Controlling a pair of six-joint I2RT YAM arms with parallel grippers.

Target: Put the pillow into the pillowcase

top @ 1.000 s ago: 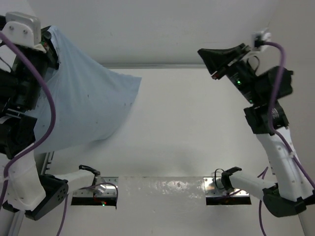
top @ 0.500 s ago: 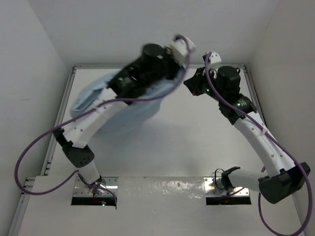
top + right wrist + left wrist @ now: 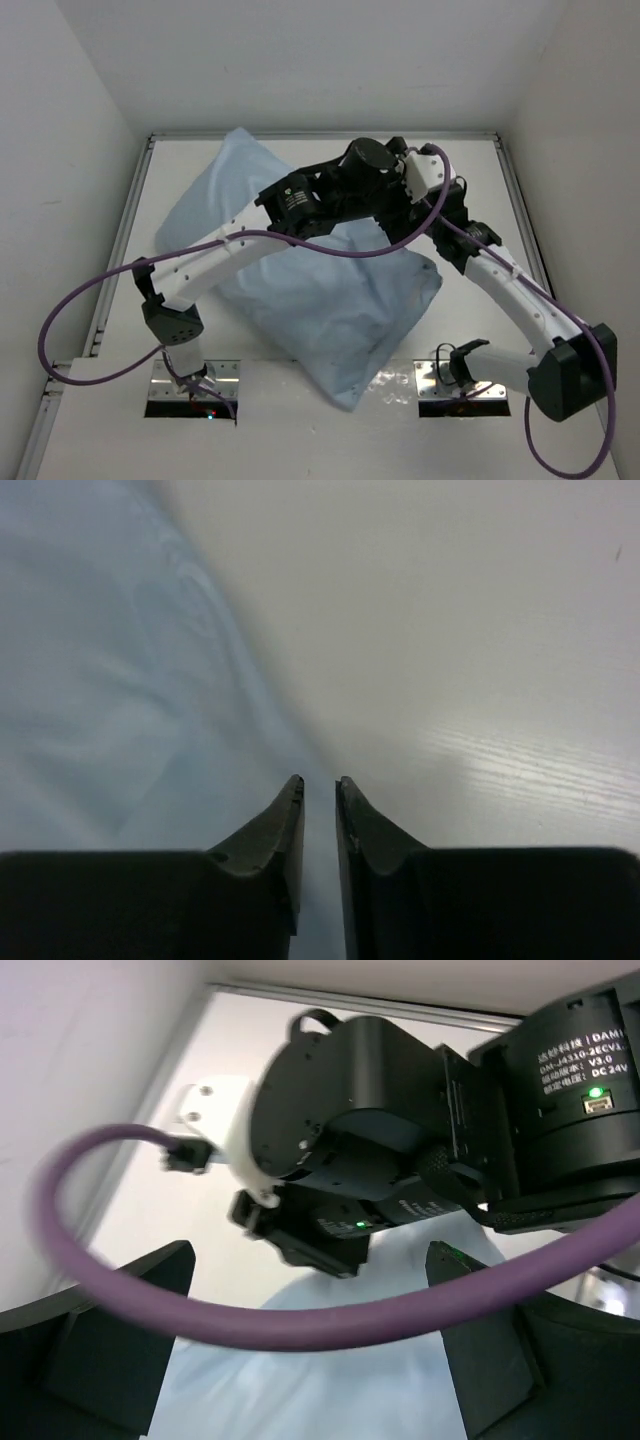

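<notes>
Limp pillowcase [image 3: 320, 300] on the desk [image 3: 450, 330], unheld.
It spans far-left corner to near edge, with the pillow unseen. The left end effector [image 3: 310, 1255] gapes released and the right end effector [image 3: 320, 785] is barely parted and empty, since nothing seems to need holding.

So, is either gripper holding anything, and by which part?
Nothing is held. The left gripper is wide open; the right gripper is slightly parted and empty, over the pillowcase.

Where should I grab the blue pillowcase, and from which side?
Pinch the pillowcase at its right-hand corner, which tapers flat onto the table, coming in low from the right. The middle looks limp and rumpled, with only shallow folds to pinch.
</notes>
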